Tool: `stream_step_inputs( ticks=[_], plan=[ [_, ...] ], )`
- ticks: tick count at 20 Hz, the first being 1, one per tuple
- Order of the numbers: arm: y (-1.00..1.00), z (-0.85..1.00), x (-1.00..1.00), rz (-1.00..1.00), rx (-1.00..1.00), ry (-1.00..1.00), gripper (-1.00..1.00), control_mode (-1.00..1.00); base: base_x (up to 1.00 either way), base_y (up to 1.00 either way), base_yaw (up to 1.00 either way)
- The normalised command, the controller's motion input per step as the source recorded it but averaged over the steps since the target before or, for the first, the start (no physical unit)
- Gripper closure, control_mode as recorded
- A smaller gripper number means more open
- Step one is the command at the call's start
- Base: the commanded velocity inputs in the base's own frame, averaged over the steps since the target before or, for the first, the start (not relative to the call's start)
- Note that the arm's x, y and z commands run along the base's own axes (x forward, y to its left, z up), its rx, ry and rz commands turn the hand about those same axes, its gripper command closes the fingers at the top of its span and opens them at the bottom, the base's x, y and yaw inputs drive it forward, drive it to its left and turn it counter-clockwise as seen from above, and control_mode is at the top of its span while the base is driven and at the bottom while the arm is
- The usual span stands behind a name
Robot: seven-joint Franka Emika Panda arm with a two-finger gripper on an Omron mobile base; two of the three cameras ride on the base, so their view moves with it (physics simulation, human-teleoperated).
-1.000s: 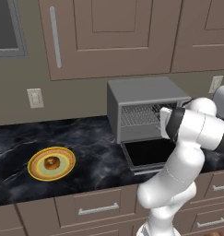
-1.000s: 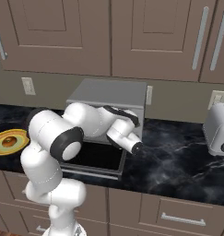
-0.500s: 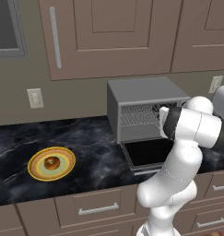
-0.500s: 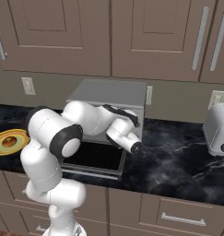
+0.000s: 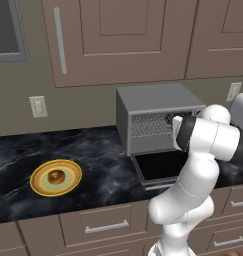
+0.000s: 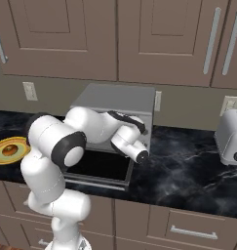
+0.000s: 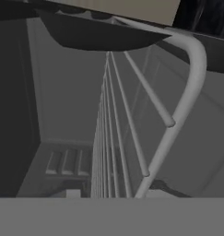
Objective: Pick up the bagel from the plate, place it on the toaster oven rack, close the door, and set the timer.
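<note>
Reaching into the mouth of the toaster oven [image 5: 153, 97], the gripper [image 5: 169, 120] sits right at the front edge of the toaster oven rack [image 5: 149, 125]. From where I stand the forearm hides most of it. Looking along the hand, the rack's thin bars [image 7: 114, 115] run straight away into the grey box, with its curved front rail just ahead. I cannot tell how wide the jaws stand, or whether they have hold of that rail; I see nothing else in them.

Below the hand, the door [image 5: 160, 167] lies folded down flat, its dark pane facing up, so the opening is free.

Moving outward, the thing that matters is well off to the arm's left. The bagel [image 5: 56, 176] rests in the middle of the plate [image 5: 39, 186], which sits on the black counter [image 5: 103, 150] well apart from the oven, nearer the front edge. From the other side, the bagel [image 6: 9, 149] shows beyond the robot's shoulder at the far left.

As I judge it, the pick-up is not yet done. The coming move turns on working the rack at the front of the oven. The bagel is a round ring, so it has no long axis to line up with.
</note>
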Motion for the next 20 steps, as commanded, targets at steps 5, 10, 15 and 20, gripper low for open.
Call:
stream_step_inputs(
  ticks=[5, 10, 15, 20],
  plan=[
    [0.0, -0.2, 0.0, -0.01, 0.0, 0.0, 1.0, -1.0, 0.0, 0.0, 0.0],
    [-0.01, -0.14, -0.12, 0.0, 0.0, 0.0, 1.0, -1.0, 0.0, 0.0, 0.0],
    [-0.1, -0.14, -0.47, 0.0, 0.0, 0.0, 1.0, -1.0, 0.0, 0.0, 0.0],
    [-0.19, -0.05, -0.68, 0.0, 0.0, 0.07, 1.0, -1.0, 0.0, 0.0, 0.0]
  ],
)
